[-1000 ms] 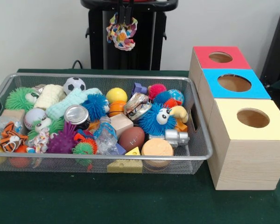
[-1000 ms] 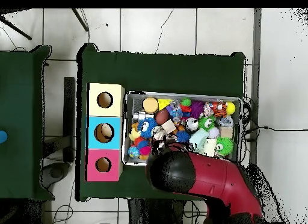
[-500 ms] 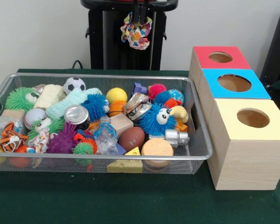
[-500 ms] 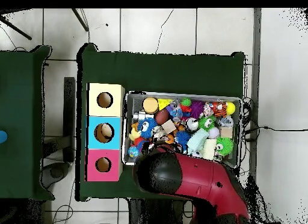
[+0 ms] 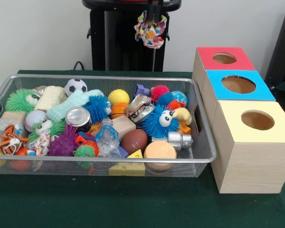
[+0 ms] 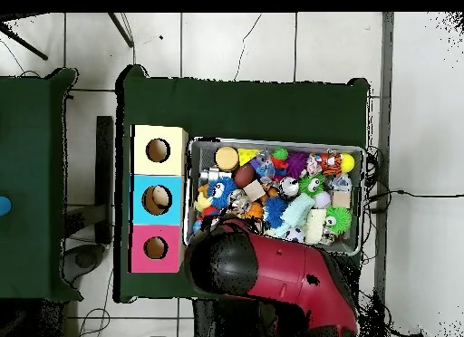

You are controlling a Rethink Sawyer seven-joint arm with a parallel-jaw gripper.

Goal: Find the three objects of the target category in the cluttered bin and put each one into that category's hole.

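Observation:
High above the far edge of the wire bin [image 5: 199, 142], my gripper [image 5: 154, 14] is shut on a crumpled multicoloured scrunchie [image 5: 151, 30] that dangles from it. It hangs left of the red-topped box [image 5: 225, 58]. In the overhead view the red arm [image 6: 272, 279] covers the gripper and the scrunchie. The bin [image 6: 192, 193] holds several toys: fuzzy blue creatures [image 5: 160, 121], a soccer ball [image 5: 75, 86], a small football [image 5: 134, 140], a can [image 5: 79, 117], wooden blocks [image 5: 123, 125].
Three wooden boxes stand in a row right of the bin, each with a round hole: red [image 6: 156, 248], blue [image 5: 238, 84] and yellow [image 5: 257, 120]. A black pedestal [image 5: 126, 42] rises behind the bin. Green cloth [image 5: 133, 204] covers the table.
My gripper has carried the scrunchie sideways toward the boxes, to the right in the front view and to the left in the overhead view. The bin's contents have not shifted.

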